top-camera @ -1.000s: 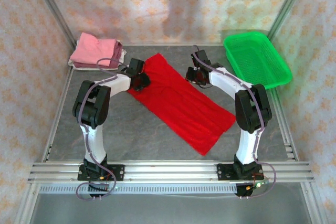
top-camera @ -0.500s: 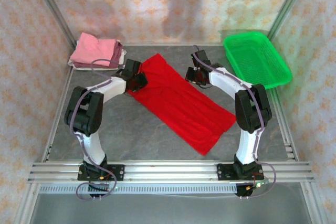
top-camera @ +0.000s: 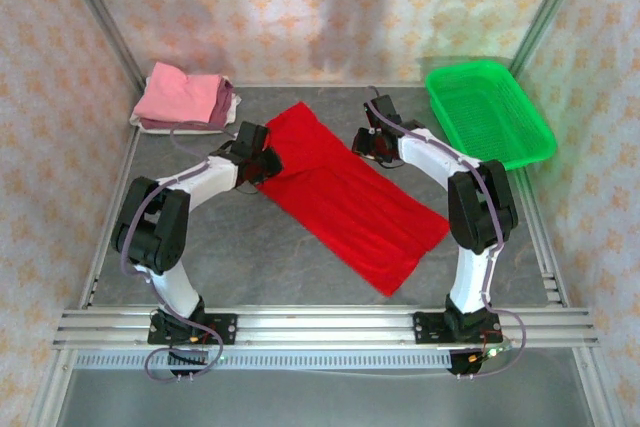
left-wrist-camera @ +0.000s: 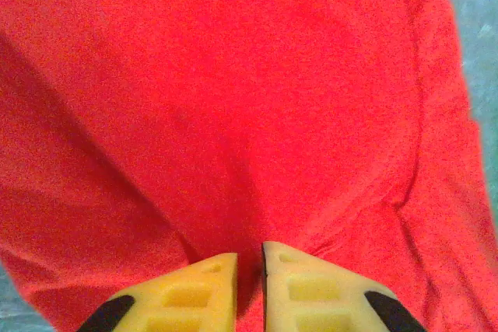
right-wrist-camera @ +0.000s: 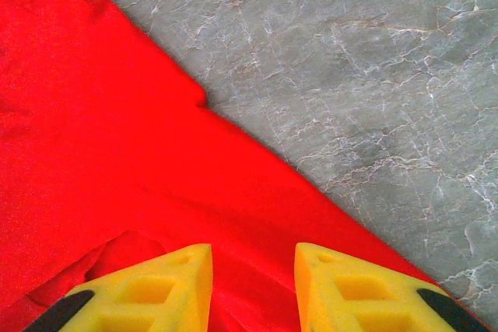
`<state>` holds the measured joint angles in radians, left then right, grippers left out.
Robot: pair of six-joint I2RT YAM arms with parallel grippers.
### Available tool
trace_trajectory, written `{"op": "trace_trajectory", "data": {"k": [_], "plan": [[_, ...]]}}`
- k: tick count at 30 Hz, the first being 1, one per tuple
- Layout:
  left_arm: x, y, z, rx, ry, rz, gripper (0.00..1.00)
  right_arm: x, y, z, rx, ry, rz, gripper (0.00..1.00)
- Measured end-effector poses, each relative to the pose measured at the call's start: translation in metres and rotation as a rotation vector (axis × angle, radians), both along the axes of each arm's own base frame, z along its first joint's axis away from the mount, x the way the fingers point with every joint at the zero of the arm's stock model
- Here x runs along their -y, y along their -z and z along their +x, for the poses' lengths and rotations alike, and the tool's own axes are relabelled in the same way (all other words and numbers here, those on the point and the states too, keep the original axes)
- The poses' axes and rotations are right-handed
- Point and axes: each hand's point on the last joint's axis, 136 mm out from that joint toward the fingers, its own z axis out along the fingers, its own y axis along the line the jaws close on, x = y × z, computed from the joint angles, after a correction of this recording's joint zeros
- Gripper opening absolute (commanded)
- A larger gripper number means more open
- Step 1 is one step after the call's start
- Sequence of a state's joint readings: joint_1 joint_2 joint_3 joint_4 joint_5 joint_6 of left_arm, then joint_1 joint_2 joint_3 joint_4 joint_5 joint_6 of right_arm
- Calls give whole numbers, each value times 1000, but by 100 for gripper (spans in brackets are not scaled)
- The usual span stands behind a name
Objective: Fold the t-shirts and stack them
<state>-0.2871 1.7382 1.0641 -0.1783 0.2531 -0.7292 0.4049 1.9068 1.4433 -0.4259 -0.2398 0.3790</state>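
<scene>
The red t-shirt (top-camera: 340, 192) is lying spread out flat on the grey counter (top-camera: 250, 247), running as a long strip from the far middle down towards the near right, and I am looking at both hands working its far end. The left hand (top-camera: 262, 162) is sitting on the shirt's far left edge; from its wrist camera I am seeing its yellow fingers (left-wrist-camera: 194, 293) drawn almost together, with creases in the red cloth running into the narrow slit between them, so it is pinching the red t-shirt. The right hand (top-camera: 368, 142) is hovering at the shirt's far right edge, its fingers (right-wrist-camera: 156, 285) standing clearly apart over the cloth, with the shirt's straight hem and bare marbled counter just ahead of them. The folded t-shirts (top-camera: 185, 97), pink on top, are resting in the far left corner, near the left hand but apart from it. The green basket (top-camera: 490, 112) is sitting at the far right, well apart from the shirt. I am seeing open counter along the near left side.
</scene>
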Motion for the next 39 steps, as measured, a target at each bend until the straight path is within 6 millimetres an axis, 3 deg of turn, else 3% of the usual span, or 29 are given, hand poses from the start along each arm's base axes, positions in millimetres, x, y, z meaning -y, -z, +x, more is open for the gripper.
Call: {"op": "trace_trajectory", "data": {"k": [3, 6, 11, 16, 24, 27, 33, 39], "plan": [[-5, 6, -13, -23, -9, 9, 14, 0, -2, 1, 2, -5, -3, 35], [-13, 0, -23, -17, -26, 32, 12, -2, -8, 4, 13, -12, -3, 35], [-20, -23, -15, 37, -47, 58, 15, -7, -16, 14, 31, -18, 6, 35], [-26, -20, 18, 44, -74, 65, 14, -8, -15, 15, 26, -20, 8, 35], [-36, 47, 46, -68, -138, 93, 11, -5, -14, 13, 31, -12, -2, 35], [-30, 40, 70, -20, -149, 66, 11, 3, -15, 6, 56, 4, -15, 36], [-18, 45, 111, 42, -156, -14, 9, 30, -28, -15, 230, 80, -8, 40], [5, 39, 181, 107, -83, -77, 7, 59, -23, -25, 343, 180, 25, 40]]}}
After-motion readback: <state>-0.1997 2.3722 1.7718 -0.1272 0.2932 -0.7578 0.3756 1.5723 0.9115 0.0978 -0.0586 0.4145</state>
